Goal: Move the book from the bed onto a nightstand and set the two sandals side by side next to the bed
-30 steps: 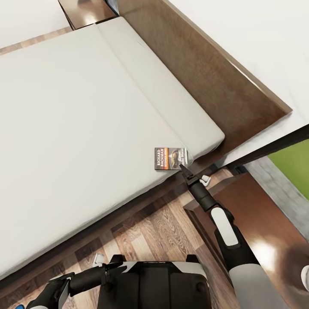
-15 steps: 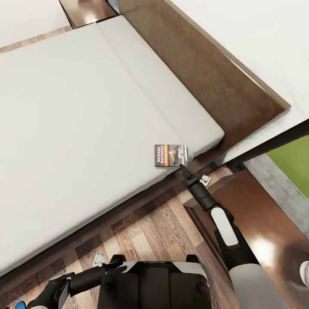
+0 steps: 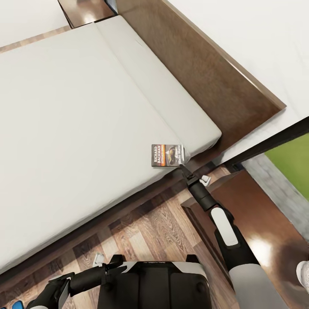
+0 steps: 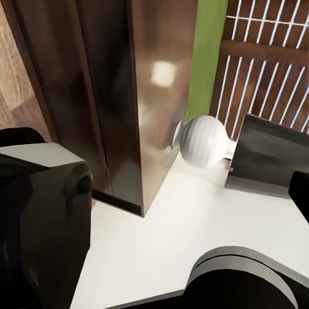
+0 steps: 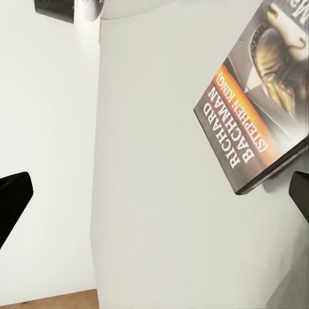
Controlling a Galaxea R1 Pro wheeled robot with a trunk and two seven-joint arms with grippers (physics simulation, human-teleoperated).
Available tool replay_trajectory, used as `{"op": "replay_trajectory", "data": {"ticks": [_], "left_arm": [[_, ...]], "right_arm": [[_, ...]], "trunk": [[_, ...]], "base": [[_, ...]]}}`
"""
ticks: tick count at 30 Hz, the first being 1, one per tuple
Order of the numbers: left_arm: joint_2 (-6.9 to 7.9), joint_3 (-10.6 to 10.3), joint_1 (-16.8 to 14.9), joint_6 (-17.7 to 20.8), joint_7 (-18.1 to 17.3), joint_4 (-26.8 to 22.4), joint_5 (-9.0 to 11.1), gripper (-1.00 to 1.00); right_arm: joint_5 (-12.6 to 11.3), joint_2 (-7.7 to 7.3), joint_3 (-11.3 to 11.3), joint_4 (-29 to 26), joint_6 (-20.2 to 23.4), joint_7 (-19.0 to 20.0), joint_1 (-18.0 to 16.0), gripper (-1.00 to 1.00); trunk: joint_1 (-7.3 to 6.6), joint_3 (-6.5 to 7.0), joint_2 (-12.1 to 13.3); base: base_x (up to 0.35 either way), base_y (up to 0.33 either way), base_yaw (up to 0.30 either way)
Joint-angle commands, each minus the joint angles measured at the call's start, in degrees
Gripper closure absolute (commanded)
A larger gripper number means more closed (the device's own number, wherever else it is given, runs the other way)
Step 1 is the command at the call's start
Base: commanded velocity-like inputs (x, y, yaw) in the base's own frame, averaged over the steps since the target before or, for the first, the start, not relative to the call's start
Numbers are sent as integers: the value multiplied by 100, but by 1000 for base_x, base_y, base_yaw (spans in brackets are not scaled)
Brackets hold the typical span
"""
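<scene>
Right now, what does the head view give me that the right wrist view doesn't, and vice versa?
Head view only: the headboard, the near nightstand beside the bed, and the right gripper just short of the book's corner. Right wrist view only: the cover lettering, readable up close, with fingertips spread wide. Both: the book lying flat on the pale mattress.

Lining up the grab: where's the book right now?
In the head view the book lies flat on the bed, at the near corner by the headboard, just beyond the right gripper.
</scene>
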Motion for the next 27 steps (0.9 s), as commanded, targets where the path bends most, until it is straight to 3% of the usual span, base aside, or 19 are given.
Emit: {"op": "replay_trajectory", "data": {"ticks": [1, 12, 27], "left_arm": [[-6, 48, -4, 60, -39, -6, -60, -100], [-4, 53, -4, 68, -46, -6, -58, -100], [-6, 48, -4, 69, -48, -6, -58, -100]], "right_arm": [[-60, 3, -7, 1, 47, 6, -2, -100], [-60, -1, -13, -6, 47, 6, -3, -100], [-60, 5, -11, 14, 47, 6, -2, -100]], "trunk": [[1, -2, -3], [1, -2, -3], [330, -272, -605]], "base": [[0, -75, 0], [0, -15, 0], [0, 0, 0]]}}
